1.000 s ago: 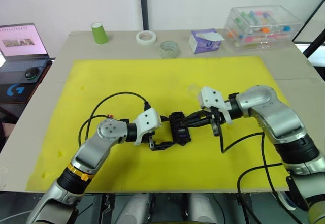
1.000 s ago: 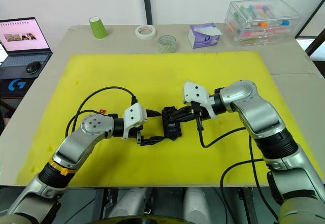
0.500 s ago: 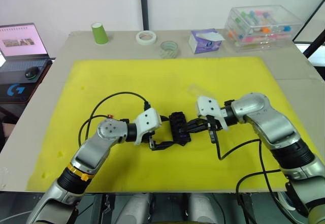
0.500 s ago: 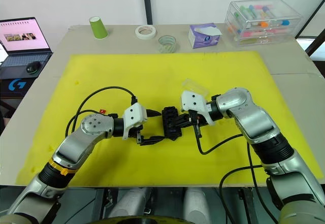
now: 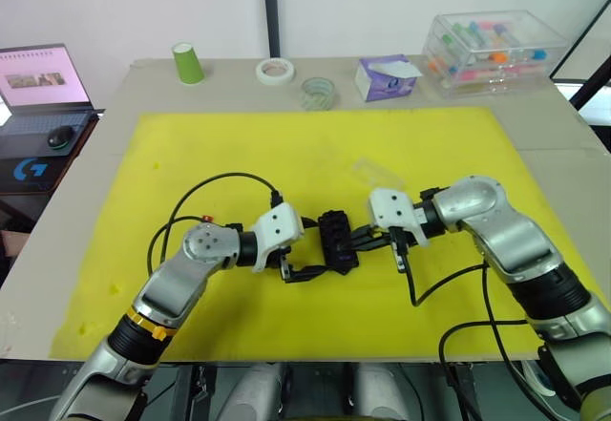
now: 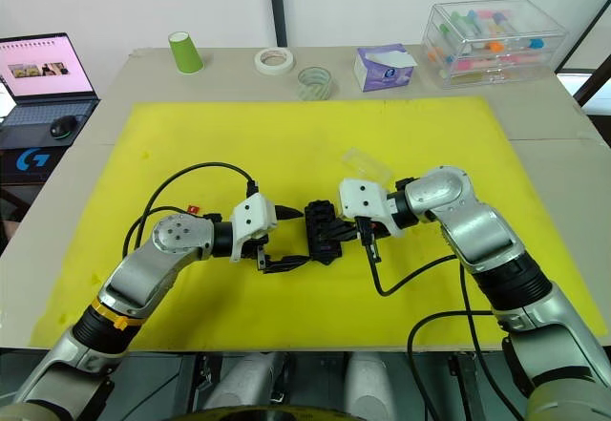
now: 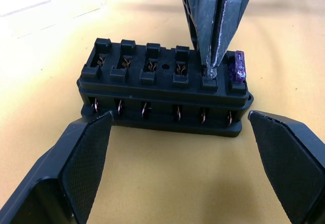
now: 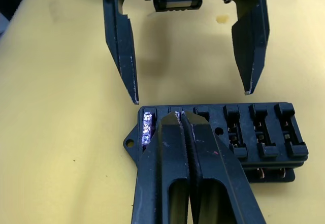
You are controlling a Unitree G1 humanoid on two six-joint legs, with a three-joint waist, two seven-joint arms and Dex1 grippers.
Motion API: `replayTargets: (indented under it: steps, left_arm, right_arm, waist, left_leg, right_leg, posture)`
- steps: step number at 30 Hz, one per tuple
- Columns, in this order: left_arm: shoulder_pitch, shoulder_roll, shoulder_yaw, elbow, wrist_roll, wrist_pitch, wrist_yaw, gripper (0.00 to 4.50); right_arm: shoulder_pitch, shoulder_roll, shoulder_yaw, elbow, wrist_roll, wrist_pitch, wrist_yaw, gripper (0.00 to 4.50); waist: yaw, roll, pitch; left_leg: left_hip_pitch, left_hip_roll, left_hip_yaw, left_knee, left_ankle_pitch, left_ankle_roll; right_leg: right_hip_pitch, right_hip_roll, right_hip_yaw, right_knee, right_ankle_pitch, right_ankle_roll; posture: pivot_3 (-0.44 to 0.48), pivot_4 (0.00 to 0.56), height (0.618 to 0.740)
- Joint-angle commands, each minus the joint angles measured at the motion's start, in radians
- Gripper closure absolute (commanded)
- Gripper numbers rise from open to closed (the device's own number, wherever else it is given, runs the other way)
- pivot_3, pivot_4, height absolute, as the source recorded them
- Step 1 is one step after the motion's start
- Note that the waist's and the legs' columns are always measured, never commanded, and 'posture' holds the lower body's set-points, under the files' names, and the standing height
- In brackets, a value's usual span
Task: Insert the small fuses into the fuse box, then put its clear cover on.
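Fuse box (image 7: 165,89), on yellow mat between my arms: right gripper (image 7: 212,71) pinched closed over slot 2 beside 1 seated fuse (image 7: 238,66), left gripper (image 8: 188,89) spread wide, beside one of the box's long sides.

Green cup (image 5: 187,62), tape rolls (image 5: 275,70), laptop (image 5: 42,85)

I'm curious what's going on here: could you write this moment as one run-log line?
step: inserting fuses | fuse box: one fuse seated in end slot | right gripper: shut, tips on the neighbouring slot | left gripper: open beside box | clear cover: off, on mat
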Motion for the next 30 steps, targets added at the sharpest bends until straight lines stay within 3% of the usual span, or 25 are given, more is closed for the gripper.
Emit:
replayTargets:
  steps: [1,5,9,12,15,23,30]
  left_arm:
    - [-0.009,0.017,0.047,-0.063,-0.038,0.020,-0.013,0.00]
    - [-0.006,0.073,0.168,-0.200,-0.185,0.160,-0.031,0.00]
    - [0.045,0.199,0.316,-0.310,-0.318,0.307,-0.049,0.00]
    - [0.146,0.334,0.491,-0.355,-0.401,0.381,-0.092,0.00]
    - [0.290,0.446,0.708,-0.324,-0.417,0.398,-0.143,0.00]
    - [0.672,0.555,1.103,-0.101,-0.292,0.286,-0.314,0.00]
    - [0.746,0.582,1.192,0.089,-0.222,0.174,-0.371,0.00]
  right_arm:
    - [-0.037,0.002,-0.054,-0.037,0.060,0.089,-0.008,4.44]
    - [-0.103,-0.024,-0.123,-0.087,0.132,0.179,-0.006,4.44]
    - [-0.096,-0.073,-0.142,-0.089,0.116,0.170,-0.010,4.44]
    - [-0.076,-0.129,-0.178,-0.063,0.097,0.144,-0.013,3.85]
    - [-0.055,-0.207,-0.230,-0.018,0.092,0.115,0.001,2.84]
    - [0.043,-0.387,-0.320,0.145,0.042,-0.010,0.044,0.03]
    - [0.122,-0.456,-0.357,0.278,0.000,-0.092,0.049,0.03]
  waist:
    - [0.000,0.000,0.000]
    - [-0.003,0.001,0.001]
    - [-0.002,0.000,0.001]
    - [-0.003,0.001,0.001]
    - [-0.002,0.002,0.002]
    - [-0.002,0.005,0.004]
    - [0.000,0.007,0.006]
  left_leg:
    - [0.000,0.000,0.000,0.000,0.000,0.000]
    - [-0.004,0.000,0.000,0.000,0.000,0.000]
    - [-0.005,0.000,-0.001,0.000,0.000,0.000]
    - [-0.005,0.000,0.000,0.000,0.000,0.000]
    - [-0.006,0.000,0.000,0.000,0.000,0.000]
    - [-0.006,0.000,0.001,-0.001,0.000,0.000]
    - [-0.006,0.001,0.001,-0.001,-0.001,0.001]
  right_leg:
    - [0.000,0.000,0.000,0.000,0.000,0.000]
    - [-0.005,0.000,0.000,0.001,0.000,0.000]
    - [-0.005,0.000,0.000,0.000,0.000,0.000]
    - [-0.005,0.000,0.000,0.000,0.000,0.000]
    - [-0.006,0.000,0.000,0.000,0.000,0.000]
    - [-0.005,0.000,0.000,-0.001,0.000,0.000]
    - [-0.005,-0.001,0.000,-0.001,0.000,0.000]
  posture:
    - [0.000,0.150,0.740]
    - [0.000,0.150,0.740]
    - [0.000,0.150,0.740]
    - [0.000,0.150,0.740]
    - [0.000,0.150,0.740]
    - [0.000,0.150,0.740]
    - [0.000,0.150,0.740]
